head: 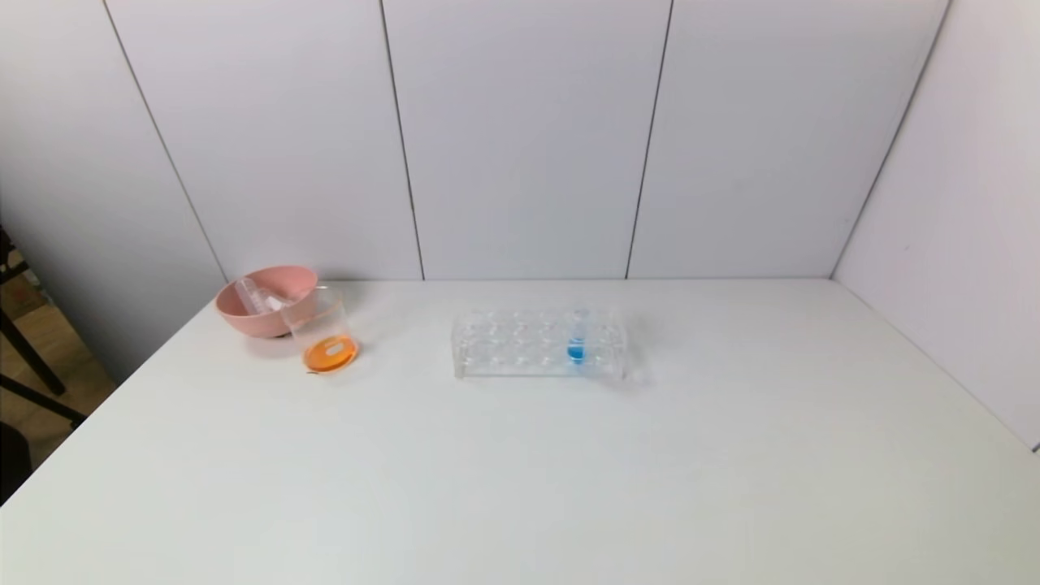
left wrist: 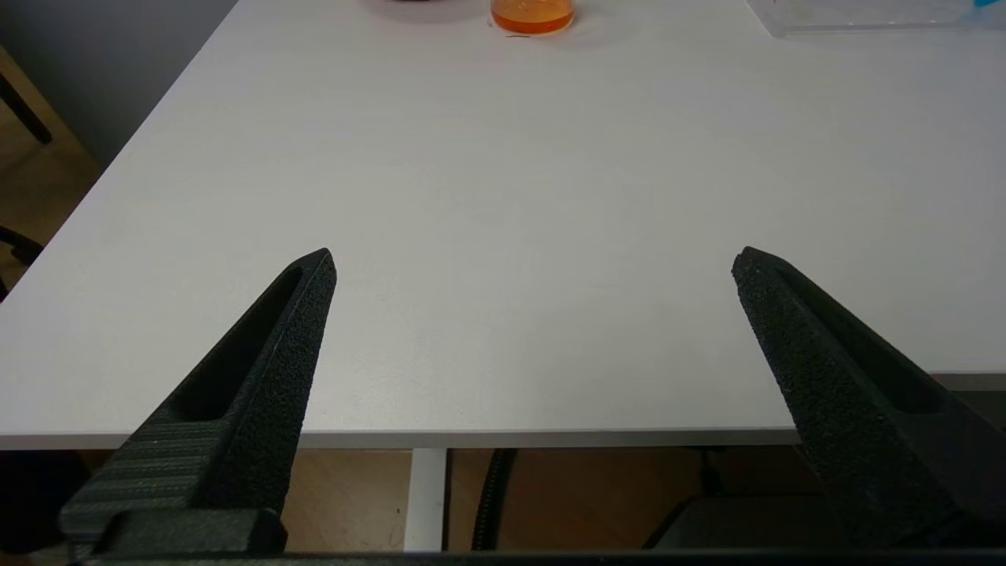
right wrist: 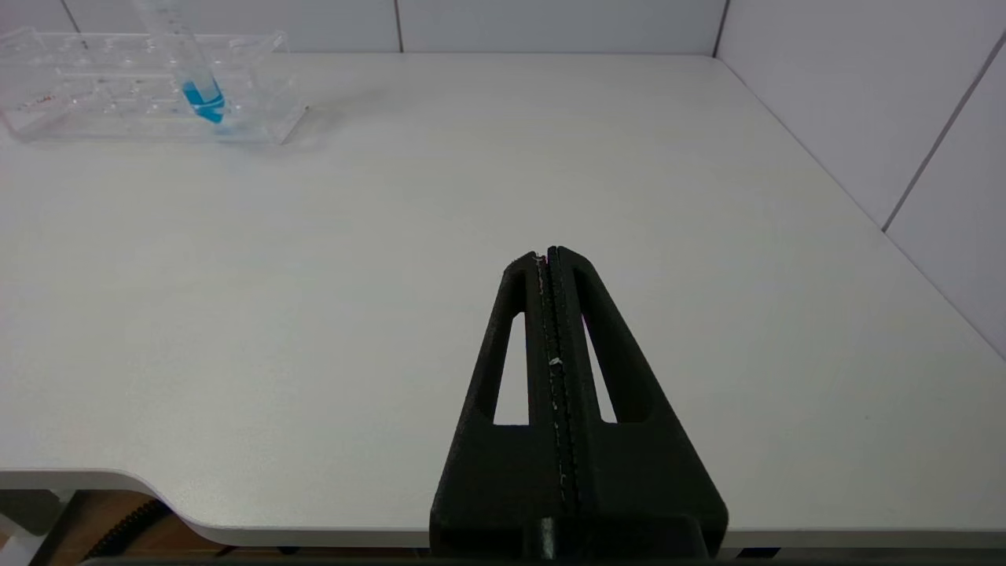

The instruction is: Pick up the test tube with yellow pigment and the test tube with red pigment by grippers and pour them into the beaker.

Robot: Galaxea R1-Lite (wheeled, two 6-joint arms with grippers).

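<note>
The beaker [head: 323,329] stands at the back left of the table with orange liquid in its bottom; its base also shows in the left wrist view [left wrist: 532,14]. No test tube with yellow pigment or red pigment is in view. Clear tubes [head: 256,296] lie in the pink bowl [head: 244,323]; I see no colour in them. My left gripper [left wrist: 534,263] hangs open and empty over the table's front edge, far from the beaker. Also at the front edge, my right gripper [right wrist: 548,253] is shut on nothing. Neither gripper shows in the head view.
A clear tube rack [head: 504,349] stands mid-table at the back and holds one tube with blue liquid [head: 576,341]. The right wrist view shows the rack [right wrist: 118,102] and the blue tube [right wrist: 200,86] far off. The pink bowl touches the beaker's far left side. White walls close the back and right.
</note>
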